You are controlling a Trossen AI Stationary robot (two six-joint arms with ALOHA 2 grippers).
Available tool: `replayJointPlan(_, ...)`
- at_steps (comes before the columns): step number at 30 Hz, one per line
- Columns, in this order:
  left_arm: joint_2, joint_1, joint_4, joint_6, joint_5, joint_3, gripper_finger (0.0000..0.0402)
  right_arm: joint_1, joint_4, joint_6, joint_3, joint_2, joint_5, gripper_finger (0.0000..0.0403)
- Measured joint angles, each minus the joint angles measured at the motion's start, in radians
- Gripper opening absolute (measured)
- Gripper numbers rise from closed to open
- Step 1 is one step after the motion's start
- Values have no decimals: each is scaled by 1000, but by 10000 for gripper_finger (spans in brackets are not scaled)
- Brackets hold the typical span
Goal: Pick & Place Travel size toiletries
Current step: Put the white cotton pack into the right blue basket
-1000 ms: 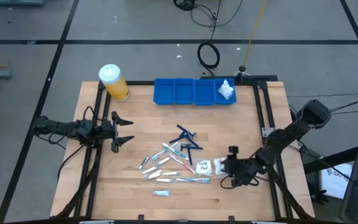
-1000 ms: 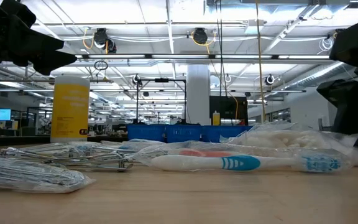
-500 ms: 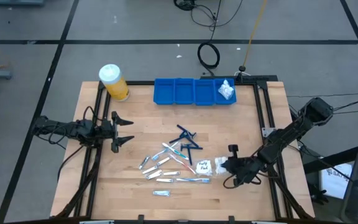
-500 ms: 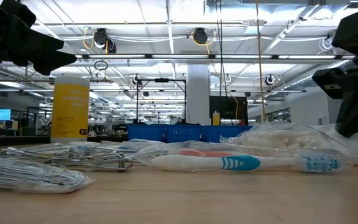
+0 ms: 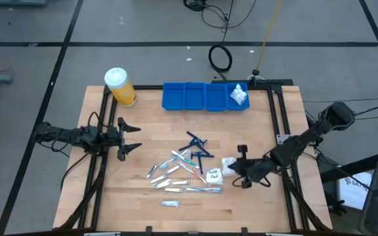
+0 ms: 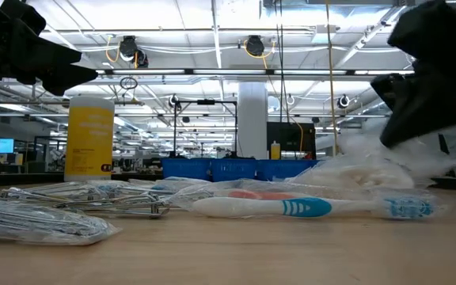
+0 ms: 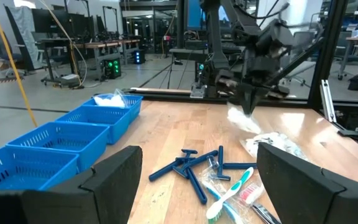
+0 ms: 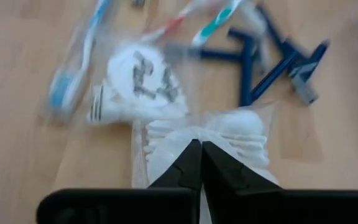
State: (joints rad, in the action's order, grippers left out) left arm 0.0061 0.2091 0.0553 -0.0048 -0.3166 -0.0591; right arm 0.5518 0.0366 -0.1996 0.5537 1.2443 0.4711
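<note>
The right end effector (image 5: 233, 168) pinches a white plastic-wrapped packet (image 5: 228, 164), lifted just above the tabletop (image 5: 136, 196) beside another white packet (image 5: 214, 176). The left end effector (image 5: 131, 136) waits spread open near the tabletop's left edge.

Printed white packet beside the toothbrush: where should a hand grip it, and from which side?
Probably from straight above, pinching the loose wrap at the edge of the printed white packet nearest the right hand. It lies flat, so only the film offers a fold; the toothbrush crowds another side. The right hand pinches a similar packet likewise.
</note>
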Motion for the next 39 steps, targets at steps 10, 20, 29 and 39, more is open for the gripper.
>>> replayJointPlan(10,0,0,0,0,0,0,310,-192,-165,236,0,-192,0,1)
replayJointPlan(20,0,0,0,0,0,0,310,-500,-197,343,0,-295,-3,1)
replayJointPlan(29,0,0,0,0,0,0,310,-855,-364,317,0,-230,-215,0)
replayJointPlan(39,0,0,0,0,0,0,310,-1170,-420,183,0,-90,-216,0)
